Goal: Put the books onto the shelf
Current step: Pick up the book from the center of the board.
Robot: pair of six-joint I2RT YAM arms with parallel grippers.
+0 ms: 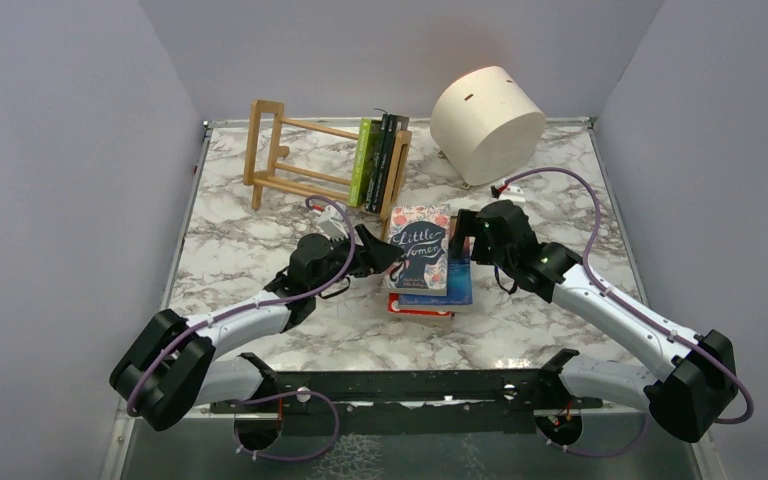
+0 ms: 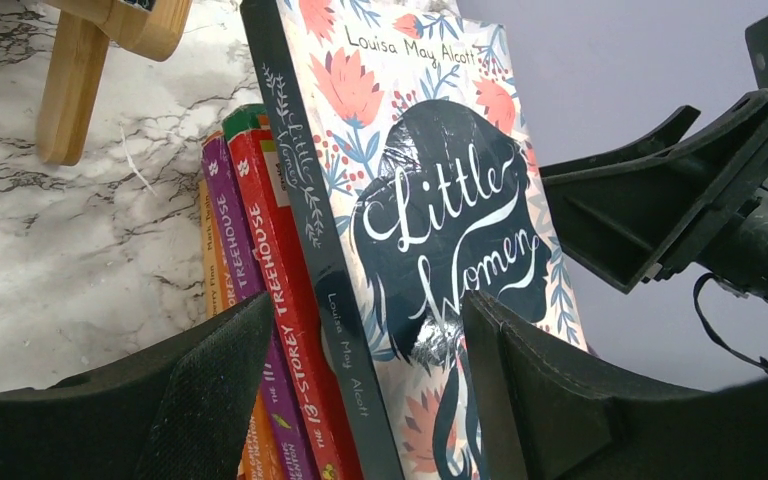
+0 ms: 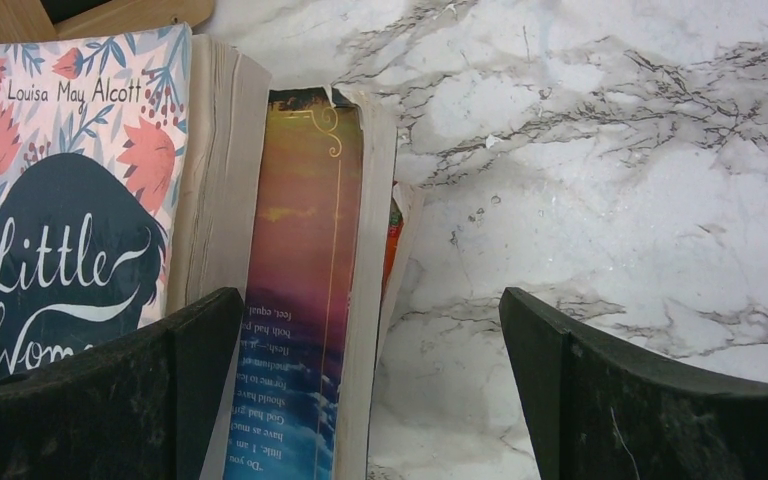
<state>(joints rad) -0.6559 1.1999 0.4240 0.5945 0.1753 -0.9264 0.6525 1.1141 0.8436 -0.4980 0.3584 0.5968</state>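
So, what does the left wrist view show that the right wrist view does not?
Only the left wrist: the red, purple and orange Treehouse spines stacked under Little Women. Only the right wrist: that book's page edges and a blue-and-orange cover beneath it. Both: the Little Women cover, a piece of the wooden shelf and the marble table.

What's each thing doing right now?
Little Women book: lying flat on top of the stack.
Stack of books: piled flat on the table.
Shelved books: standing at the shelf's right end.
Shelf: upright.
Cream drum: lying on its side.
Left end effector: open, at Little Women's spine.
Right end effector: open, beside the stack.
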